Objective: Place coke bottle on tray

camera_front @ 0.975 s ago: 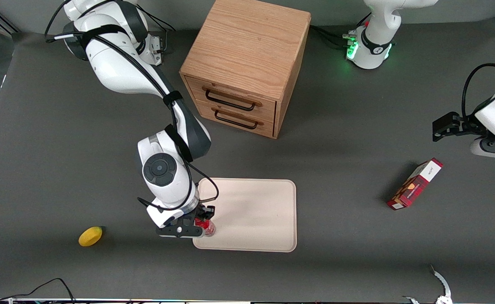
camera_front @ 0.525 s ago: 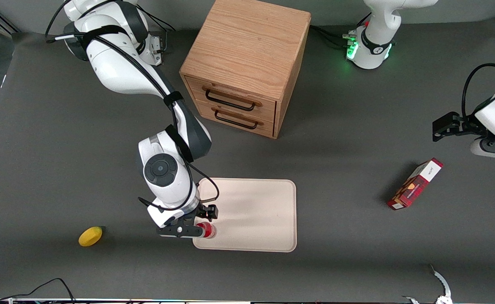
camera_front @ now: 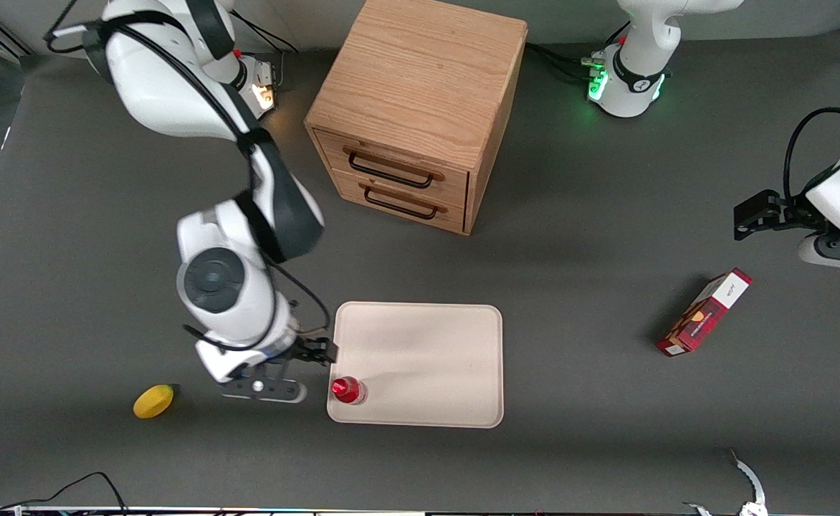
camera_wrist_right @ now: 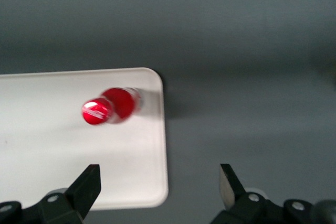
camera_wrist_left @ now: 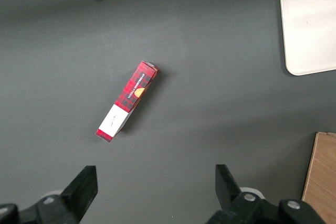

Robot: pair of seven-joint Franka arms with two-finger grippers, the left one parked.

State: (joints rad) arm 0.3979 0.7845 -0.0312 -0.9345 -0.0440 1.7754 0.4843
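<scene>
The coke bottle (camera_front: 347,389), small and red with a red cap, stands upright on the cream tray (camera_front: 427,358), in the tray's corner nearest the front camera at the working arm's end. My right gripper (camera_front: 312,352) hangs open and empty, raised above the table just off the tray's edge, apart from the bottle. In the right wrist view the coke bottle (camera_wrist_right: 113,106) is seen from above on the tray (camera_wrist_right: 52,156), and the gripper (camera_wrist_right: 157,187) has its fingers spread wide either side of a tray corner far below.
A wooden two-drawer cabinet (camera_front: 420,115) stands farther from the front camera than the tray. A yellow fruit (camera_front: 153,400) lies toward the working arm's end. A red-and-white box (camera_front: 704,312) lies toward the parked arm's end, also in the left wrist view (camera_wrist_left: 127,100).
My gripper has let go of the coke bottle, opened, and pulled away upward toward the working arm's end. The bottle stays standing on the tray corner.
</scene>
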